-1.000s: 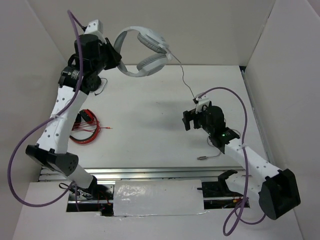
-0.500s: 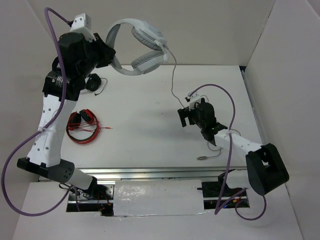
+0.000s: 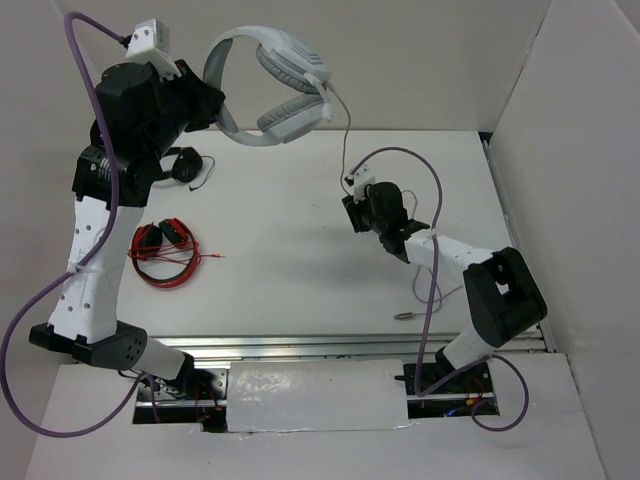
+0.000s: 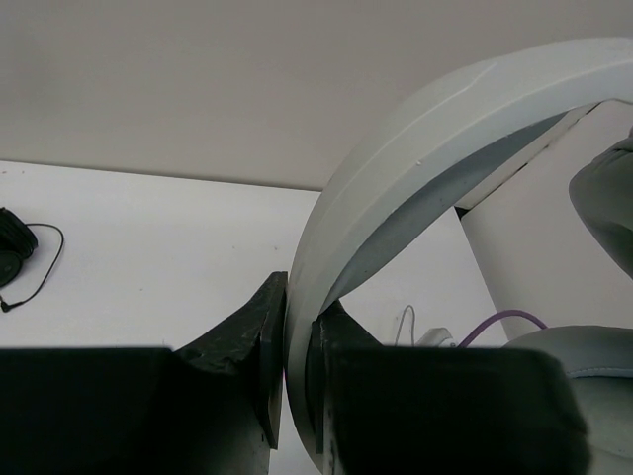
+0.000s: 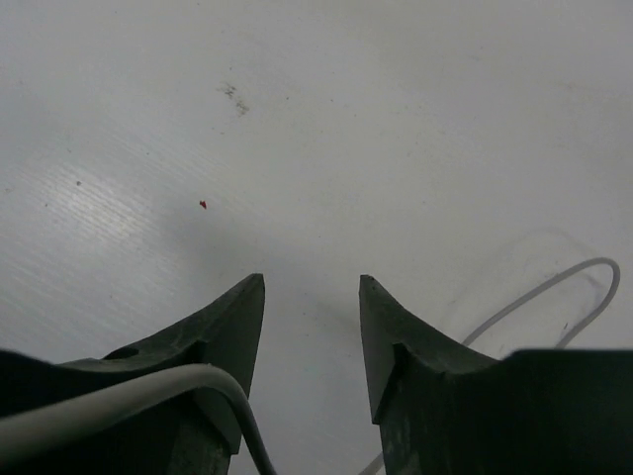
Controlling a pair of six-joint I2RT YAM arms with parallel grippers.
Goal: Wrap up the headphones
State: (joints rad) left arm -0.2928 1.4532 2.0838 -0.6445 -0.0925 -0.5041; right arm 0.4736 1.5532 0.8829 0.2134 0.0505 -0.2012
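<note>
two arms differ: the left arm is reared high at far left, its left gripper (image 3: 216, 108) pinched tight on the headband of the headphones (image 3: 290, 80), earcups dangling in air. the right arm reaches low, right gripper (image 3: 349, 213) half apart, gripping nothing. only its wrist view shows the cable (image 5: 99, 404) lying beside one finger.

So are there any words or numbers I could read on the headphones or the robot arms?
None can be read: no words, numbers or signs show on the headphones, the left gripper, the right gripper or the table.
</note>
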